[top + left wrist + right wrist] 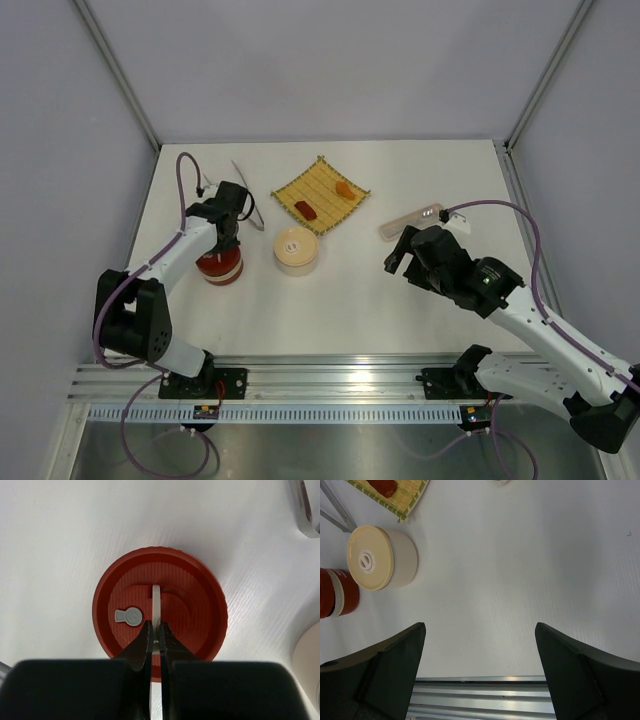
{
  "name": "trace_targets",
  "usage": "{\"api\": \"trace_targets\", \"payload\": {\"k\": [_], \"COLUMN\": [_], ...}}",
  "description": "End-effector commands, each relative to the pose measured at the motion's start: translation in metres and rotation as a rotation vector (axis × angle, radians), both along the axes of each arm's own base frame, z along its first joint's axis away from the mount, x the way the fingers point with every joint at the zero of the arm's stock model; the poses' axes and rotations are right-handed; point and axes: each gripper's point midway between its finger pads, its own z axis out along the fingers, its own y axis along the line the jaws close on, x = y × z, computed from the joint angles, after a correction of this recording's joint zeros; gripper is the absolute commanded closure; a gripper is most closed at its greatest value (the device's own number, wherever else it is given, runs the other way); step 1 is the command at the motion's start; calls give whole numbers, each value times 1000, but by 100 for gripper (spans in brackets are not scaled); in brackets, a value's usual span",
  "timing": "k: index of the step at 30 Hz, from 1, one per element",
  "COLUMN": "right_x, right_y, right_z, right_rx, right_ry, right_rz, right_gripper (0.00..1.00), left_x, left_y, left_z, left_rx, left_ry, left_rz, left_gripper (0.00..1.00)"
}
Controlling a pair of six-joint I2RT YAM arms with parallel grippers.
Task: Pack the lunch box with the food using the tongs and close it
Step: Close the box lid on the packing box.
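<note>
Fig. Left gripper (155,636) clamped on tab of red lid (192,580); right gripper (480,627) wide open, empty. We trust it's the right tin: the lunch box.

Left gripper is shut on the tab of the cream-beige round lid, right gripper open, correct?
No: the left gripper is shut on the white tab of the red round lid, as the left wrist view shows. The right gripper is open.

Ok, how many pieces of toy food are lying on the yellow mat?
2. A red piece lies near the left-front side of the mat, and an orange piece lies toward its right corner. More may be hidden somewhere out of sight.
</note>
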Motion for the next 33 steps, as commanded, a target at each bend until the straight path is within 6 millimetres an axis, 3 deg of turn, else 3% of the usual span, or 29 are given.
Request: {"api": "trace_targets", "payload": {"k": [1, 7, 14, 33], "right_x": [1, 0, 1, 1], "right_y": [0, -1, -2, -2], "right_z": [4, 1, 1, 1], "right_rx": [17, 10, 9, 13], "right_ry": [-23, -17, -21, -23], "right_rz": [-5, -6, -9, -10], "right_gripper": [1, 1, 1, 1], "left_x": [18, 12, 2, -12], "left_y": [-1, 1, 5, 2], "left_z": [1, -11, 1, -11], "left_rx": [-11, 5, -6, -24], "left_ry": [-66, -19, -67, -108], "left_rz": [39, 58, 78, 128], "left_gripper": [100, 100, 100, 100]}}
